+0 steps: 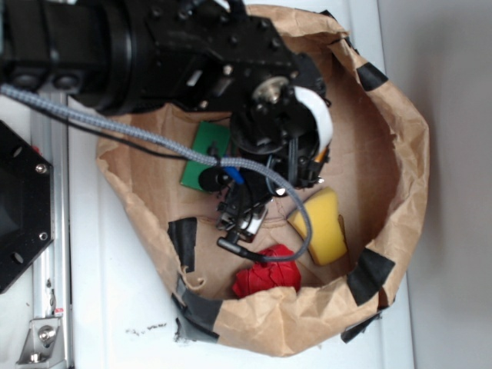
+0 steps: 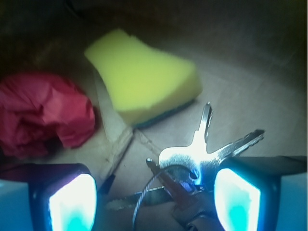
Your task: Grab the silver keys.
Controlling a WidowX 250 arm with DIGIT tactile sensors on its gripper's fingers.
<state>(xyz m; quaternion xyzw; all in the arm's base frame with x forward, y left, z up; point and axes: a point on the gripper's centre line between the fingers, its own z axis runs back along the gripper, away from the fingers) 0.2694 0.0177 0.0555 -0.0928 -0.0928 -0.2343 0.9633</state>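
Observation:
The silver keys [image 2: 192, 153] lie on the brown paper floor, fanned out, with a darker brownish key [image 2: 179, 195] and a thin wire ring [image 2: 139, 204] beneath them. My gripper [image 2: 154, 195] is open and low over them. The bunch sits between the two glowing pads, close against the right pad [image 2: 237, 198], while the left pad [image 2: 72, 204] stands well apart. In the exterior view the gripper [image 1: 244, 217] points down into the middle of the paper bag, and the arm hides most of the keys.
A yellow sponge [image 2: 144, 82] [image 1: 323, 224] lies just beyond the keys. A crumpled red cloth [image 2: 43, 113] [image 1: 267, 275] sits to its left. A green block [image 1: 206, 150] lies under the arm. The bag's raised paper walls [image 1: 400, 154] ring everything.

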